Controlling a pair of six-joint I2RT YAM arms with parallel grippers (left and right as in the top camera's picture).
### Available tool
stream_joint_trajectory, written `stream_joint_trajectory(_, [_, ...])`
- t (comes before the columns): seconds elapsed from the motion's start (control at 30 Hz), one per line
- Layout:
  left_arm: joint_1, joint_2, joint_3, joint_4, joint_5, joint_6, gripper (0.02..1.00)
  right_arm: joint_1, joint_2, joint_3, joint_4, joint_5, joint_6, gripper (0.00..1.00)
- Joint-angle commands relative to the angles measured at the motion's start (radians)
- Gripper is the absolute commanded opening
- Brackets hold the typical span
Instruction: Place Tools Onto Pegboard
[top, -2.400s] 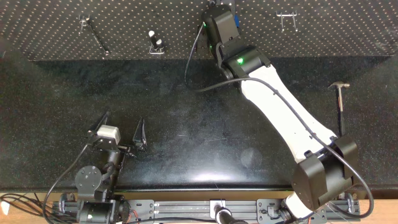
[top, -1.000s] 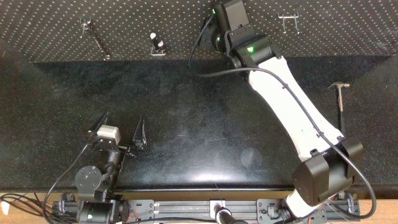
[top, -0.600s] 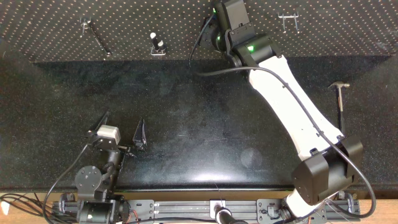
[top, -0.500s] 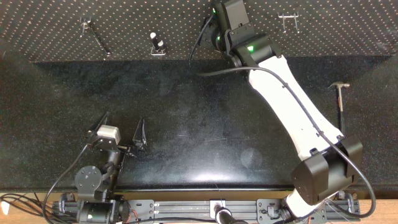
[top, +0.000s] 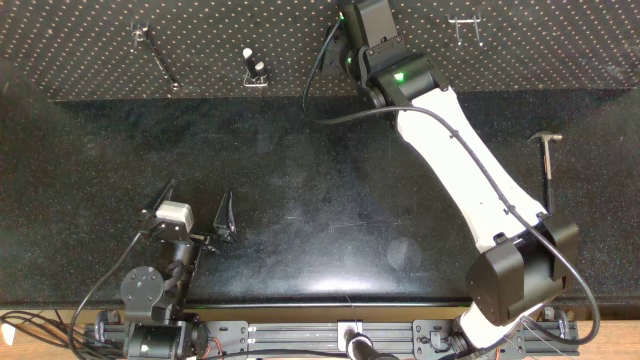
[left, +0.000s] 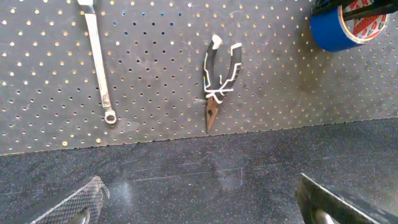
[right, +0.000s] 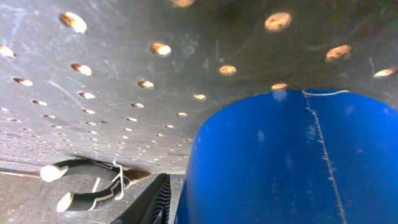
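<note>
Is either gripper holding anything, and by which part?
Right gripper holds the blue tape roll, one finger on its curved outer side; left gripper holds nothing.

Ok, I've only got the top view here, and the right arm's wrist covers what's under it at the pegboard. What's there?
Observer: A blue tape roll, close against the pegboard.
Operator: And the small thing left of the arm on the board?
Observer: Pliers, hanging nose down, handles up.
Operator: The long one further left?
Observer: A wrench, hanging with its ring end down.
</note>
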Motion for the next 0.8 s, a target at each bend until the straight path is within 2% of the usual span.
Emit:
stream_joint_trajectory(0.03, [0.003, -0.010, -0.001, -0.005, 0.021, 0.012, 0.996, -0.045, 0.036, -0.013, -0.030, 0.122, 0.011, 0.318])
stream_joint_trajectory(0.37, [0.003, -0.010, -0.001, -0.005, 0.021, 0.012, 0.996, -0.045, 0.036, -0.013, -0.055, 0.122, 0.011, 0.318])
stream_joint_trajectory(0.43, [0.003, -0.010, -0.001, -0.005, 0.021, 0.012, 0.996, -0.045, 0.036, -0.013, -0.032, 0.126, 0.011, 0.318])
stream_joint_trajectory(0.57, [0.003, -0.010, -0.001, -0.005, 0.021, 0.012, 0.996, -0.045, 0.049, -0.013, 0.048, 0.194, 0.000, 0.318])
stream_joint_trajectory(0.63, [0.003, -0.010, -0.001, -0.005, 0.021, 0.012, 0.996, -0.045, 0.074, -0.013, 0.098, 0.196, -0.034, 0.318])
stream_joint_trajectory(0.8, [0.003, -0.010, -0.001, -0.005, 0.021, 0.012, 0.996, -0.044, 0.121, -0.013, 0.109, 0.185, -0.034, 0.318])
